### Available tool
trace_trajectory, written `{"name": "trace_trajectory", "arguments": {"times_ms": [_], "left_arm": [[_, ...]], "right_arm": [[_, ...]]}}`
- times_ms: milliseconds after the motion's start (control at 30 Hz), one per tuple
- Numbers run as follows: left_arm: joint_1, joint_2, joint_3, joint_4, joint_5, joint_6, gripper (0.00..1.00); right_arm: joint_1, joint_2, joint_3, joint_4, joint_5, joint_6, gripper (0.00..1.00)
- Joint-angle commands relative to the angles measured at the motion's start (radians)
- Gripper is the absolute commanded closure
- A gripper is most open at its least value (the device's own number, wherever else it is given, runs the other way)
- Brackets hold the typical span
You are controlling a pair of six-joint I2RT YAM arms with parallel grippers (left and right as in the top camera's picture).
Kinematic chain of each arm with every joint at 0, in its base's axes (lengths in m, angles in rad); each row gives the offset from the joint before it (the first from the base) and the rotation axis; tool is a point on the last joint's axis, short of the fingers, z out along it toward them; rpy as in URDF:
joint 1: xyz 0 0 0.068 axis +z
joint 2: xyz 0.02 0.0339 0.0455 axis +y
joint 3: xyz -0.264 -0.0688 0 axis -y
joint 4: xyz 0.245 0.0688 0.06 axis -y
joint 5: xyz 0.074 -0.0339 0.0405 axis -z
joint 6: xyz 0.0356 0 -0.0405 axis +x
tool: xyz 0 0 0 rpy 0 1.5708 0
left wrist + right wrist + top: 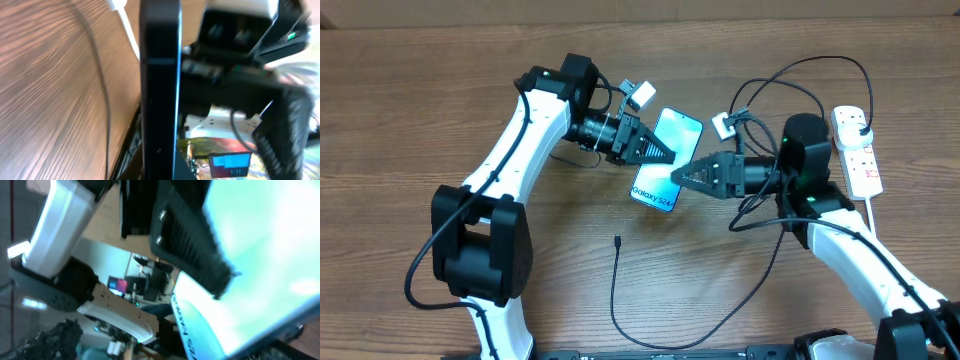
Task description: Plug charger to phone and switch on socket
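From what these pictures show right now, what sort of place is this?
Probably a robotics lab bench: two robot arms at a wooden table, a white power strip, a loose black cable, and a small screen in the room behind.

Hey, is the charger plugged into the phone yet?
No, unplugged: the charger has its connector tip lying loose on the table, apart from the phone.

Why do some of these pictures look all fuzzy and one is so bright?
Overhead: sharp, evenly lit, only the phone screen glows. Left wrist: the phone's dark edge fills the middle, background smeared and out of focus. Right wrist: the lit screen is so close it washes out pale and blurs.
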Motion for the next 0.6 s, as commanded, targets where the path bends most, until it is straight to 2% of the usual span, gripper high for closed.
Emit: {"name": "trace_trajectory", "arguments": {"times_ms": [0, 100, 267, 433, 567], "left_arm": [[-0.005, -0.034, 0.020, -0.021, -0.209, -0.126, 0.96], [-0.008, -0.034, 0.020, -0.092, -0.214, -0.133, 0.96], [-0.031, -0.034, 0.020, -0.196, -0.235, -0.132, 0.96], [-0.060, -0.034, 0.020, -0.228, -0.266, -0.130, 0.95], [-0.090, -0.034, 0.019, -0.226, -0.283, -0.137, 0.96]], "right_arm": [[-0.079, -0.007, 0.006, 0.002, -0.060, 0.016, 0.00], [-0.146, -0.007, 0.005, -0.078, -0.049, 0.005, 0.00], [-0.220, -0.007, 0.005, -0.322, 0.075, -0.151, 0.00], [-0.225, -0.007, 0.005, -0.624, 0.499, -0.258, 0.00], [-0.214, -0.007, 0.005, -0.770, 0.790, -0.258, 0.00]]}}
